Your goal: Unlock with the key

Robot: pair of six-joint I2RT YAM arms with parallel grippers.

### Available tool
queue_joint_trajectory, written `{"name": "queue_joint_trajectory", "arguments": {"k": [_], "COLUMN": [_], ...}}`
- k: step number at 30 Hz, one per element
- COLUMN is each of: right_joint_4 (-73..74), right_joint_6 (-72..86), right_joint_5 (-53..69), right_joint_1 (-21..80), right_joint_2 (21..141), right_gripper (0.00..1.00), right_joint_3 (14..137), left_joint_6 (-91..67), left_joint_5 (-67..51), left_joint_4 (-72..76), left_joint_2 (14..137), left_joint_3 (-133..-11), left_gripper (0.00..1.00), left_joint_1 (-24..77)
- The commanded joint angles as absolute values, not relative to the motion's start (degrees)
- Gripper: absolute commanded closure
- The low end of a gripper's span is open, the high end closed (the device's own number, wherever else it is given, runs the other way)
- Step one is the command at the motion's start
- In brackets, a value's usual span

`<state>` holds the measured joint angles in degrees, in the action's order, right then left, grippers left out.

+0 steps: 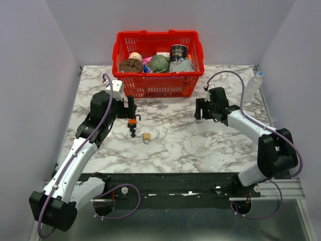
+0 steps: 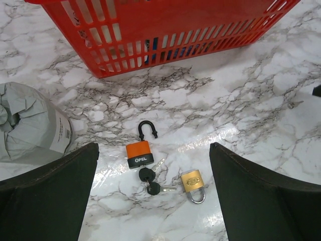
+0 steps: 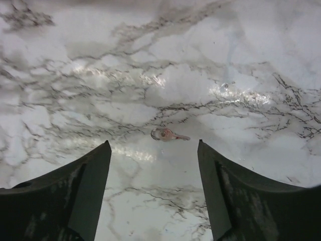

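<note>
Since the small key lies alone on the table, blade pointing right, you take it with the right gripper, which hangs over it spread wide and empty.

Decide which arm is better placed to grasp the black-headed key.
Left: the open left gripper hovers over the key by the orange padlock; the right gripper is far off across the table.

the left arm and right arm have white shells, bulky black joints and a purple cable looping alongside (the wedge-shaped fingers are matte black, scuffed).
</note>
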<state>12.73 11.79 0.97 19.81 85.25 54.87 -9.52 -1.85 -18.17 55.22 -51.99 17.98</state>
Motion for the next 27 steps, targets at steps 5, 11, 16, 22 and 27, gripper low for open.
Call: {"name": "queue_joint_trajectory", "arguments": {"k": [5, 11, 16, 22, 27], "right_joint_4": [17.5, 19.0, 22.0, 23.9, 25.0], "right_joint_6": [5.0, 4.0, 5.5, 6.7, 6.6], "right_joint_5": [-3.8, -5.1, -12.4, -14.7, -15.1], "right_joint_1": [21.7, 24.3, 26.8, 27.8, 28.4], "right_joint_2": [92.1, 97.6, 102.2, 103.6, 105.1], "right_gripper": [0.35, 0.42, 0.47, 0.51, 0.54], "right_joint_3": [57.1, 61.4, 65.5, 66.4, 67.5], "left_joint_6": [-11.1, -11.3, -10.9, -10.9, -10.6], "left_joint_5": [-2.6, -4.5, -4.0, -4.2, -3.3], "left_joint_4": [-16.3, -16.2, -16.3, -16.4, -16.5], "left_joint_2": [55.0, 55.3, 55.1, 55.2, 55.2], "left_joint_3": [-51.8, -51.7, -51.5, -51.4, -51.5], "left_gripper": [0.01, 0.01, 0.01, 0.01, 0.01], "left_joint_1": [17.8, 17.8, 17.8, 17.8, 17.8]}}
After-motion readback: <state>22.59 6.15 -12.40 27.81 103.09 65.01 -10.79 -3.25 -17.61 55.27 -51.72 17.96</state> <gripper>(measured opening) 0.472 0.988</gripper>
